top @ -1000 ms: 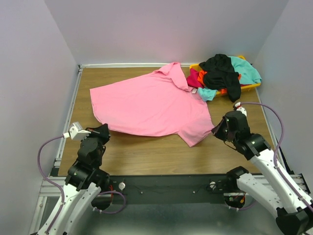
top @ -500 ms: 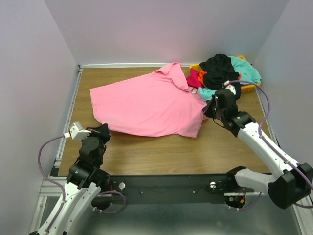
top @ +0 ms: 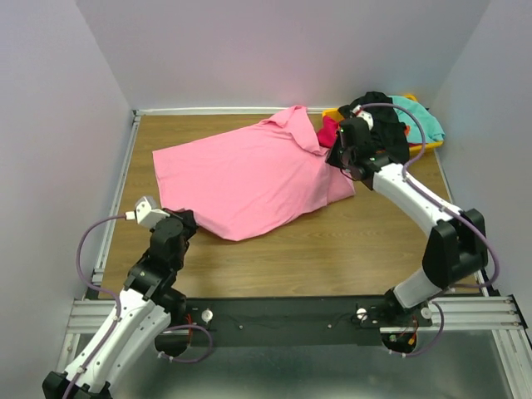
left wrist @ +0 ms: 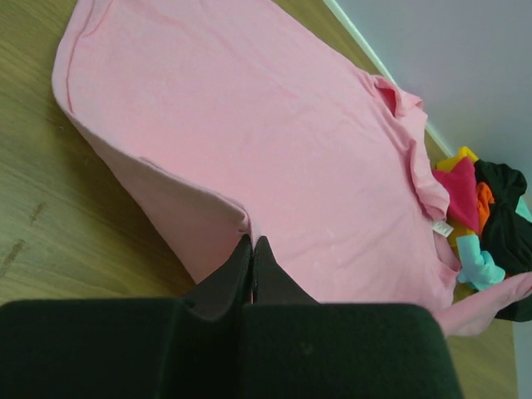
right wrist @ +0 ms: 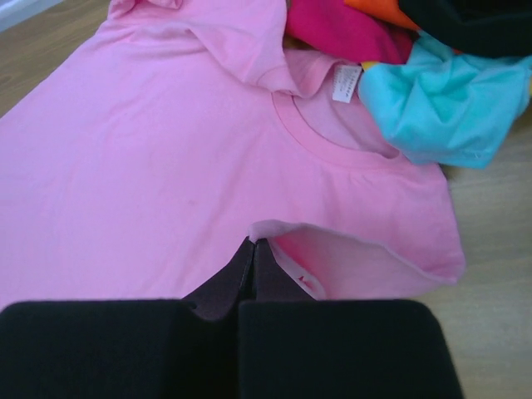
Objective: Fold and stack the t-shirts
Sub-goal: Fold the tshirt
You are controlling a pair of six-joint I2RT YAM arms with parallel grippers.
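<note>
The table [top: 349, 241] carries the pink t-shirt [top: 249, 170], which lies spread over its middle. The pile of other t-shirts [top: 420, 116] sits at the back right. The left pincer [left wrist: 252, 247] is closed on the shirt's near hem, and its arm reaches low from the near-left corner. The right pincer [right wrist: 253, 247] pinches a folded edge just below the collar, and its arm is stretched far toward the back.

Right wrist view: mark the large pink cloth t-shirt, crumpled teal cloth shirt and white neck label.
large pink cloth t-shirt [right wrist: 150, 166], right wrist view, flat body.
crumpled teal cloth shirt [right wrist: 440, 108], right wrist view, middle.
white neck label [right wrist: 345, 83], right wrist view, centre.
</note>
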